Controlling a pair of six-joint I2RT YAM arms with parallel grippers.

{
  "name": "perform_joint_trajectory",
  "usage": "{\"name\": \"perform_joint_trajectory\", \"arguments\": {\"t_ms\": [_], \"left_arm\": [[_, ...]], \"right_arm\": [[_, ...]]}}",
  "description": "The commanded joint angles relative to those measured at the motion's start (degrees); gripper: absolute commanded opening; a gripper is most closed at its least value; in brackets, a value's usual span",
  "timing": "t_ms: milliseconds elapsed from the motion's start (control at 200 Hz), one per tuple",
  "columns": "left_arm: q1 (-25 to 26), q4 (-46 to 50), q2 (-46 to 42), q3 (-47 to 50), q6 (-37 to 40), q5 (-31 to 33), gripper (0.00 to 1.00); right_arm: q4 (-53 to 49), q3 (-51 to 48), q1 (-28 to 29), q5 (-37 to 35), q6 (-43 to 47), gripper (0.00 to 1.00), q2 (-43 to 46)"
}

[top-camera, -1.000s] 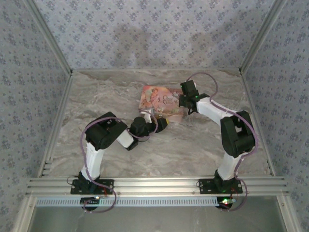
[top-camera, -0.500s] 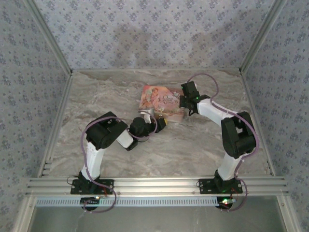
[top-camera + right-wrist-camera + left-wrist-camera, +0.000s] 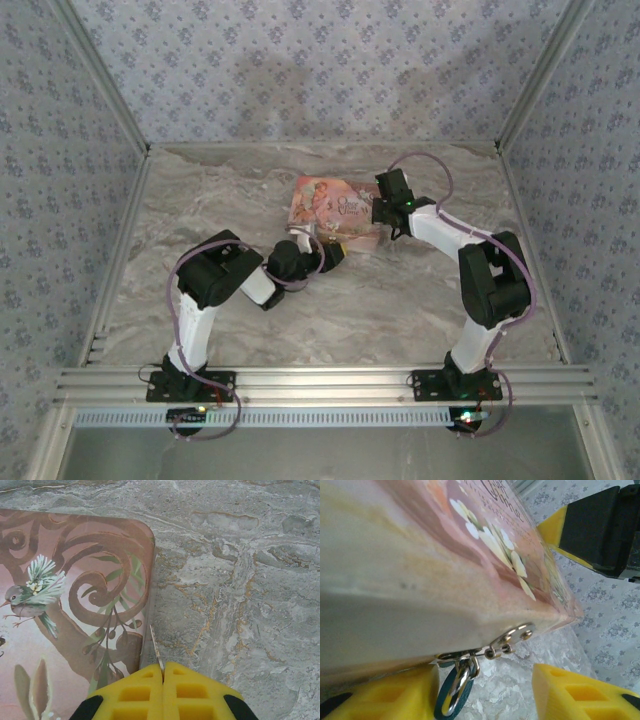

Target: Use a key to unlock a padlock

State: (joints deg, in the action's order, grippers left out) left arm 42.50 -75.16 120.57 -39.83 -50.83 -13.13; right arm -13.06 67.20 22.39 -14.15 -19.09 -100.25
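The padlock [image 3: 454, 692], a dark blue-grey body with a silvery shackle, hangs from a metal hasp [image 3: 512, 639] at the lower edge of the pink printed box [image 3: 333, 208]. My left gripper [image 3: 485, 696] is open, its yellow fingers [image 3: 387, 697] on either side of the padlock, and the left finger is close beside it. My right gripper [image 3: 163, 672] is shut on the key [image 3: 155, 650], a thin silvery sliver that sticks out forward along the box's corner edge. In the top view the right gripper [image 3: 384, 213] sits at the box's right side and the left gripper [image 3: 330, 256] at its near edge.
The box [image 3: 65, 605] lies on the marbled table [image 3: 400, 300] toward the back middle. The right gripper's yellow and black finger [image 3: 590, 530] looms past the far side of the box. Patterned walls and metal rails enclose the table.
Both arms have barely shifted over the last second. Neither grip has changed.
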Motion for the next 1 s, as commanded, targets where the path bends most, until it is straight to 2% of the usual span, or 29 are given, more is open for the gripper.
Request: {"name": "perform_joint_trajectory", "arguments": {"t_ms": [0, 175, 425, 550, 994], "left_arm": [[0.81, 0.58, 2.05, -1.73, -1.03, -2.05, 0.57], [1.19, -0.94, 2.86, -2.26, -1.46, -3.0, 0.61], [1.35, -0.75, 3.26, -2.29, -2.32, -2.76, 0.61], [1.1, -4.63, 3.08, 0.55, -3.14, -0.43, 0.62], [0.78, -3.68, 2.43, -0.71, -2.52, -1.97, 0.63]], "right_arm": [[-1.83, -1.38, 0.63, 1.23, -1.21, 0.0, 0.56], [-1.52, -1.64, 1.1, 1.23, -1.33, 0.0, 0.49], [-1.34, -2.29, 1.29, 1.57, -1.63, 0.0, 0.58], [-0.57, -3.58, 1.49, 2.26, -2.41, 0.0, 1.32], [-0.03, -4.79, 3.43, 2.49, -3.76, 0.0, 1.81]]}}
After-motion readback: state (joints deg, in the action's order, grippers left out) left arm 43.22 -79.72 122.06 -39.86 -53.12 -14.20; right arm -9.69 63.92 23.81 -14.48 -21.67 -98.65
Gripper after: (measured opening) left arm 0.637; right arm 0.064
